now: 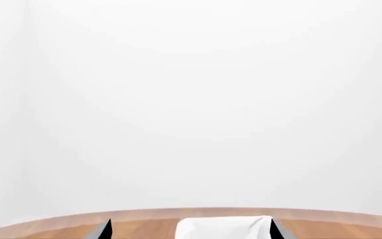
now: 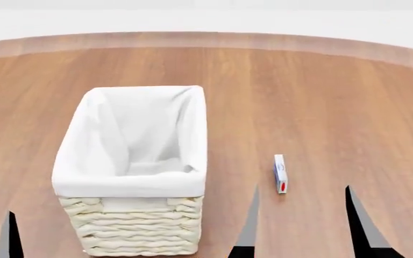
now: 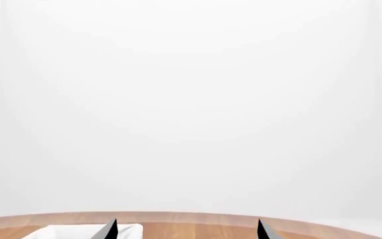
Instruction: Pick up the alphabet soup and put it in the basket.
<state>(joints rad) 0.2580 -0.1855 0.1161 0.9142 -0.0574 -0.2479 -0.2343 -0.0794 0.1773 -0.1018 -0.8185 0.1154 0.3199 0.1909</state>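
Dark, wedge-shaped fingers at the bottom edge of the head view are nearest. At far left is one finger of the left gripper [image 1: 191, 222]. Its wrist view shows both fingers spread apart with nothing between them, only a corner of white liner beyond.

Next comes the tall cream woven wicker basket [image 2: 138, 231], with its white cloth liner folded over the rim. It stands on the round brown wooden table [image 2: 321, 91], and nothing can be seen inside it.

Further right, the right gripper [image 2: 303, 189] is spread wide and holds nothing. The alphabet soup [image 2: 280, 173], a small narrow white-and-blue item with a red patch at its near end, lies on the wood just beyond the gap between those fingers, well apart from the basket.

The step in hand looks like the reach, and the right arm is the one to use. It should go forward and down, centre the jaws on the soup across its narrow width, and close only once the tips pass its sides. The lift then needs to clear the high rim before crossing left.

The soup's shape is hard to make out: it reads as a thin slab rather than a round can, and the label is too small to read. Both wrist views mostly show blank white wall. Neither shows the soup, and the left gripper's second finger is cut off in the head view.
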